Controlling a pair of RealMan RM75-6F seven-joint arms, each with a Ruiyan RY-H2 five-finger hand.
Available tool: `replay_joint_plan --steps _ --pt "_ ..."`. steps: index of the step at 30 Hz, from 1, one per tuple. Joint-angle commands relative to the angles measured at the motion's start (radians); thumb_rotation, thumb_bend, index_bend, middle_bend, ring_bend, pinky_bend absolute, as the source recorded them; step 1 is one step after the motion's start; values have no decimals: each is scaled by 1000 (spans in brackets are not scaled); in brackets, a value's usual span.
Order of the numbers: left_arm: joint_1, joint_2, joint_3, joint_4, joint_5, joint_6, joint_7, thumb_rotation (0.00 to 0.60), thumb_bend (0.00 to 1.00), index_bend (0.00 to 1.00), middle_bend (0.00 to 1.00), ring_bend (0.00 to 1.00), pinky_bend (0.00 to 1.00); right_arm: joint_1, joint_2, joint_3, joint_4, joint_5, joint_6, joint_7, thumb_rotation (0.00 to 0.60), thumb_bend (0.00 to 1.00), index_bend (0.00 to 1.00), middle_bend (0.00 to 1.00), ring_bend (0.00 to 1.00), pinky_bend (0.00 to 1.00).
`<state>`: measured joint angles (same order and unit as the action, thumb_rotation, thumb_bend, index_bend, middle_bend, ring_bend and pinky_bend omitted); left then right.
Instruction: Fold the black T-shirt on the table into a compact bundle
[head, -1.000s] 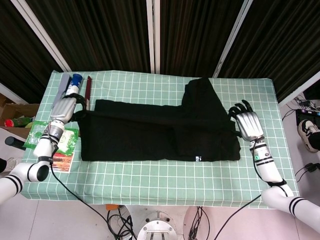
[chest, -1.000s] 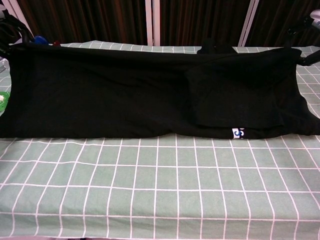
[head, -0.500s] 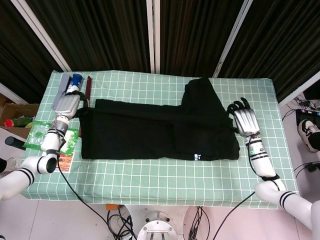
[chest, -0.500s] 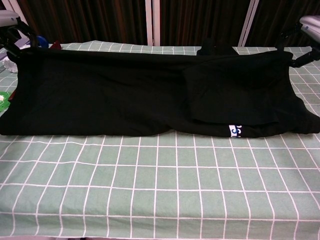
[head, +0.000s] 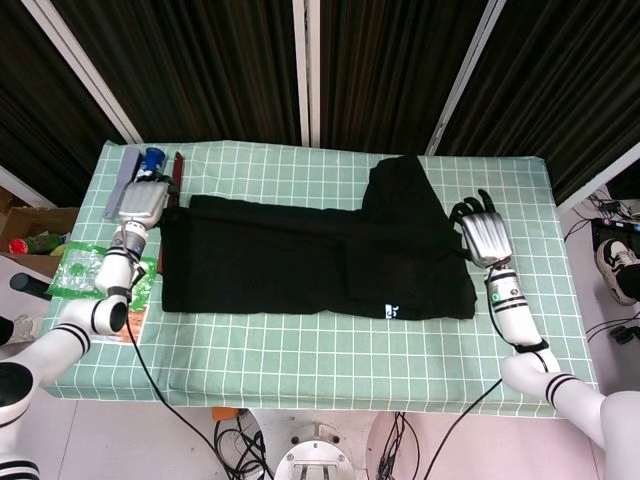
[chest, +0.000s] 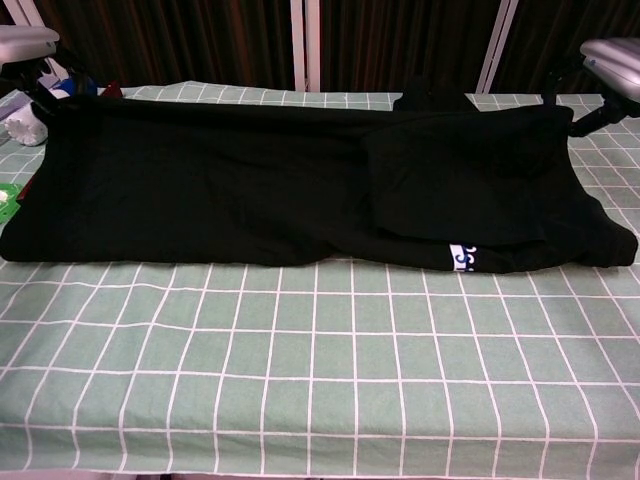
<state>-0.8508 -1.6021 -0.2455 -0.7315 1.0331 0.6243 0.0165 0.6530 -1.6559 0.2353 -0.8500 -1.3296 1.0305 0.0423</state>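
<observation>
The left hand (head: 141, 203) grips the left end of the black T-shirt (head: 300, 265), fingers curled into the cloth at its upper corner. The right hand (head: 483, 232) holds the right edge the same way, dark fingers tucked against the fabric. The shirt lies stretched lengthwise across the middle of the green checked table (head: 330, 350), a folded part rising toward the far edge. A blue-capped bottle (head: 152, 158) lies beyond the left hand.

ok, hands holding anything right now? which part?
Both grip the black T-shirt: left hand at its left far corner, right hand at its right edge.
</observation>
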Motion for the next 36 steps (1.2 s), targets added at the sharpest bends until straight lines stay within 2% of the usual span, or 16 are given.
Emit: replay_joint_plan --steps 1,4,8,11,13,17,22,25,29,36 --pt "-3 -36 -19 39 -13 31 0 600 247 253 104 80 171 26 -35 12 42 23 -31 -25 600 493 635 318 143 67" --pt "17 -20 -33 15 -2 87 -24 600 213 159 85 79 173 53 -63 28 82 56 -73 -81 600 433 447 268 105 36" --pt "82 57 -35 -101 43 225 -53 600 208 123 83 79 178 82 -72 57 76 114 -125 -161 600 236 90 141 11 0" --pt "149 131 -14 -226 86 320 -69 600 206 128 86 80 178 87 -45 69 45 144 -134 -231 600 103 0 50 0 0" --pt "203 188 20 -331 132 389 -60 600 205 148 95 80 180 82 -10 80 -4 159 -121 -264 600 38 0 30 0 0" --pt "304 273 123 -517 238 513 19 600 206 250 124 80 184 44 105 86 -168 141 -73 -235 600 26 0 30 0 0" --pt "395 285 216 -632 318 610 91 600 206 333 144 81 184 -29 290 47 -422 60 -17 -162 600 28 0 55 0 0" --pt "438 254 255 -645 357 650 93 600 214 375 148 81 184 -86 394 13 -558 9 37 -134 600 62 3 75 0 0" --pt "474 189 286 -604 408 691 92 600 233 389 151 80 184 -154 494 -26 -676 -27 94 -107 600 99 21 80 0 0" --pt "497 88 289 -524 438 701 59 600 231 397 151 81 185 -215 551 -58 -736 -43 156 -93 600 125 31 81 0 0"
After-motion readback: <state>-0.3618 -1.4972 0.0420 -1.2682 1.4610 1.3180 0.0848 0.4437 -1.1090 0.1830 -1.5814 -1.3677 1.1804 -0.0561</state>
